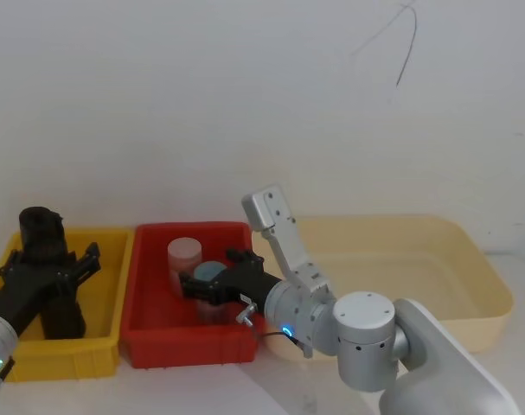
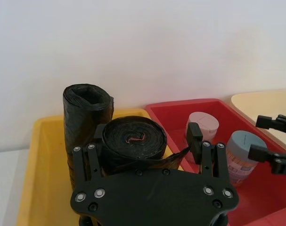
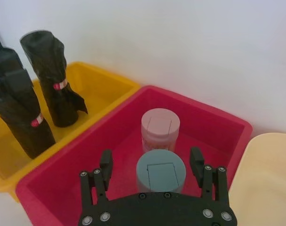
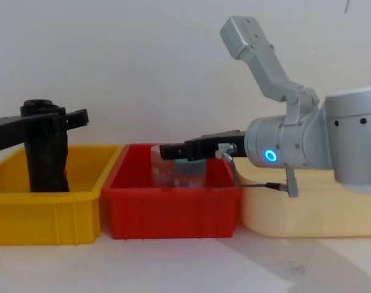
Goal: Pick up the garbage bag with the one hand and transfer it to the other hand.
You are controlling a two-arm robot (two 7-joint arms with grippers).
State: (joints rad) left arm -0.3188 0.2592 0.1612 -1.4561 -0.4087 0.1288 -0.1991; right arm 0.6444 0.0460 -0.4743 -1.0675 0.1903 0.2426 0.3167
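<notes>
Right gripper (image 3: pixel 151 156): foreground, fingers (image 3: pixel 106 165) spread apart, blue-lidded jar (image 3: pixel 160 172) seen between them.
Red bin (image 3: pixel 204 122): centre of the frame, holds that jar and a pink jar (image 3: pixel 160 128).
Yellow bin (image 3: pixel 105 82): alongside the red bin; garbage bag (image 3: pixel 20 113) and second roll (image 3: pixel 53 80) stand upright.
Cream tub (image 3: pixel 270 179): frame's edge.

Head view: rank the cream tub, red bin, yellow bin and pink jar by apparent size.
1. cream tub
2. red bin and yellow bin: about alike, the yellow one partly hidden
3. pink jar
</notes>
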